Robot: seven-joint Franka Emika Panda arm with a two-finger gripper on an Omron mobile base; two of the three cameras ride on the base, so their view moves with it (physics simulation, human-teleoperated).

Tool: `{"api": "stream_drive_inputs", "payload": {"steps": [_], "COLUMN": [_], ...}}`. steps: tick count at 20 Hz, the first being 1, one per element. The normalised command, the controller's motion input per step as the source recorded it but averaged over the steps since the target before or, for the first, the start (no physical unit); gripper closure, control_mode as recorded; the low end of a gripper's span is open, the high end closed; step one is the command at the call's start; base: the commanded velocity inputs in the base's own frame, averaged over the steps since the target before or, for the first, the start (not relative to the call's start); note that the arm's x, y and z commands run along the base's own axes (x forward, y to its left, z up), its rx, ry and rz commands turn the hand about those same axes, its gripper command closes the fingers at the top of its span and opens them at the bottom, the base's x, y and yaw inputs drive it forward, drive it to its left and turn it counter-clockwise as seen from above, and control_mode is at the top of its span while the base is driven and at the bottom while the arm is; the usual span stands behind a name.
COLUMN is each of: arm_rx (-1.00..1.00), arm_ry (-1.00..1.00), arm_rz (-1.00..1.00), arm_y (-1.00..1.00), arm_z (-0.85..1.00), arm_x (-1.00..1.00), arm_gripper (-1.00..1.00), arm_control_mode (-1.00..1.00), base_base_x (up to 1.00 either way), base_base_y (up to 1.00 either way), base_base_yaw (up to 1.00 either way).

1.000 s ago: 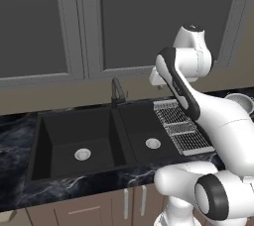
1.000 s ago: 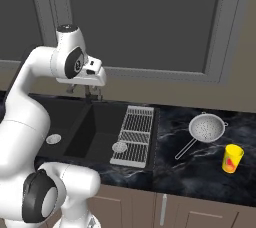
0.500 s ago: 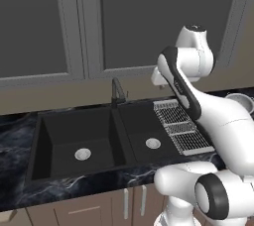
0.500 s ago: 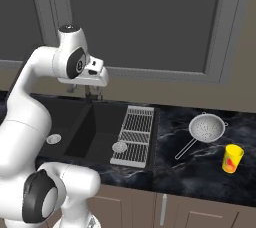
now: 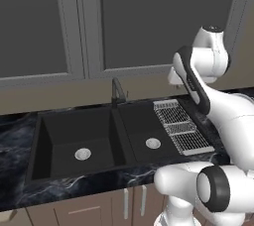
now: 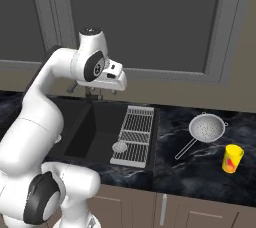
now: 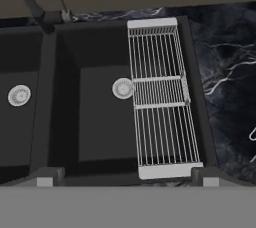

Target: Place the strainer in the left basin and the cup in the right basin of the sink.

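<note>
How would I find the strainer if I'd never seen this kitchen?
Start at the black sink and go right, past the flat wire drying rack, onto the dark marbled counter. The strainer lies there: a round silvery mesh bowl with a thin straight handle. The only thing near it is a small yellow cup, which is solid, not mesh.
</note>
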Motion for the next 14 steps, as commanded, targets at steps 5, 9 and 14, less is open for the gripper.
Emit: {"api": "stream_drive_inputs", "payload": {"steps": [5, 9, 14], "arm_rx": [0.0, 0.0, 0.01], "arm_ry": [0.01, 0.03, 0.04], "arm_rz": [-0.11, -0.12, -0.12], "arm_y": [-0.64, -0.57, -0.53], "arm_z": [-0.3, -0.31, -0.25], "arm_x": [0.02, 0.05, 0.12], "arm_gripper": [-1.0, -1.0, -1.0], "arm_control_mode": [-1.0, -1.0, -1.0], "base_base_x": [0.0, 0.0, 0.0], "base_base_y": [0.0, 0.0, 0.0], "base_base_yaw": [0.0, 0.0, 0.0]}}
